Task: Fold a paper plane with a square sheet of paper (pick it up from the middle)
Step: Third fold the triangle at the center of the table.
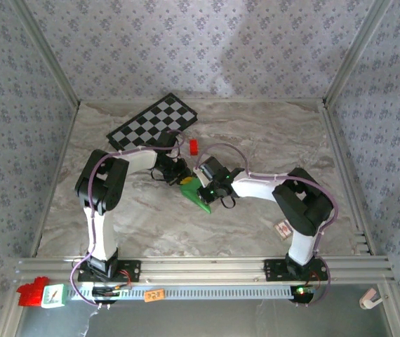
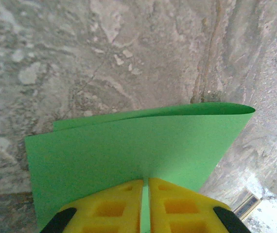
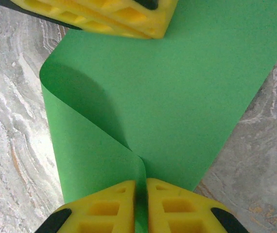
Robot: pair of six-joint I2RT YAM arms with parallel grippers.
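Counter is grey marble-look, walled on 3 sides w/ metal rails. We see open room at the front. Checkerboard & small red block sit toward the back, apart from the arms. Mid-counter is the square sheet of paper: thin, smooth, bright green, curled over in 1 soft rolled fold. Left pincer is shut & pressing on top of the sheet. Right pincer is clenched on 1 edge, by the fold. Fingers are yellow, ribbed plastic.

The square sheet of paper is smooth and matt; the table looks like veined stone.
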